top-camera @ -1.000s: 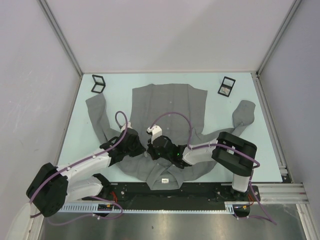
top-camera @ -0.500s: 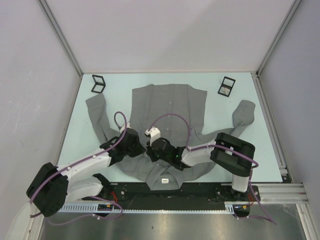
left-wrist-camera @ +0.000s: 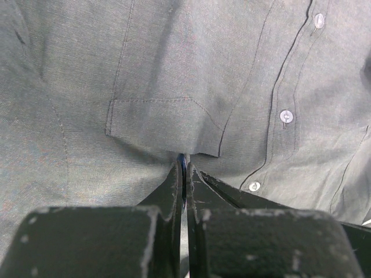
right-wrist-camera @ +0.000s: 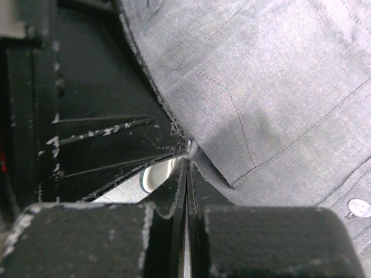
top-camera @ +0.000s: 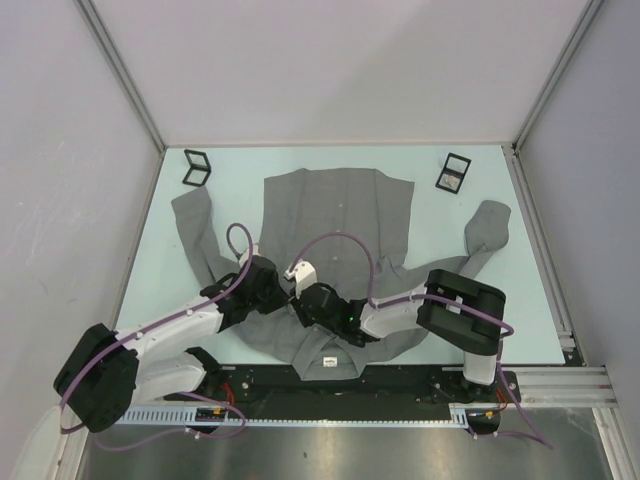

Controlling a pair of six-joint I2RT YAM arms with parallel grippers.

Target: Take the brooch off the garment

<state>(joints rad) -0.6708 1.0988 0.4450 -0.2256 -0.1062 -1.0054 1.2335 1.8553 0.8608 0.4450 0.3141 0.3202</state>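
Observation:
The grey shirt (top-camera: 340,215) lies flat on the table with its collar toward the arms. Both grippers meet low over its chest pocket (left-wrist-camera: 165,124). My left gripper (top-camera: 284,298) is shut on a thin blue-edged disc, the brooch (left-wrist-camera: 183,171), seen edge-on at the pocket's lower edge. In the right wrist view the brooch (right-wrist-camera: 155,176) shows as a white round face with a dark rim, under the left gripper's fingers (right-wrist-camera: 110,145). My right gripper (right-wrist-camera: 187,159) is shut, with a fold of the shirt cloth (right-wrist-camera: 200,155) pinched at its tips right next to the brooch.
Two small open black boxes stand at the back, one at the left (top-camera: 197,167) and one at the right (top-camera: 455,172). The shirt's sleeves spread to both sides (top-camera: 490,225). The white neck label (top-camera: 329,360) lies near the arm bases. Small white buttons (left-wrist-camera: 286,116) run beside the pocket.
My right gripper has turned a little but barely moved, still close beside the left gripper. The left gripper has barely moved. The shirt lies as before.

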